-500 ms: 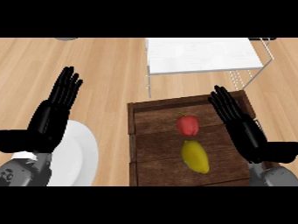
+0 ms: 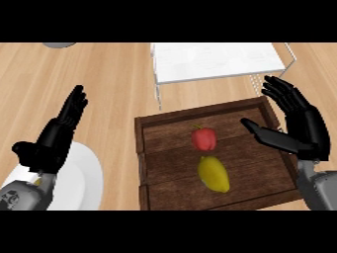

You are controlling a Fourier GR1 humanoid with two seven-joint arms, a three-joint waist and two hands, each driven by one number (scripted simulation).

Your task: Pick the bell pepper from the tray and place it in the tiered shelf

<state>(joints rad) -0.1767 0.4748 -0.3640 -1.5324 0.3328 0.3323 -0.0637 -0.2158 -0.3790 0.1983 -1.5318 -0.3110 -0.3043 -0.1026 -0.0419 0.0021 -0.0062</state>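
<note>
My right hand (image 2: 299,123) hovers open over the tray's (image 2: 163,163) 3 o'clock side; my left hand (image 2: 54,138) rests open at 9. The bell pepper (image 2: 204,139) lies mid-tray, the yellow fruit (image 2: 213,174) just at its 6, so a careless grasp might nudge or catch that instead.

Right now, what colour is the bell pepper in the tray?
Red, with a small dark stem; the bell pepper shows best in the head view, lying in the wooden tray.
</note>
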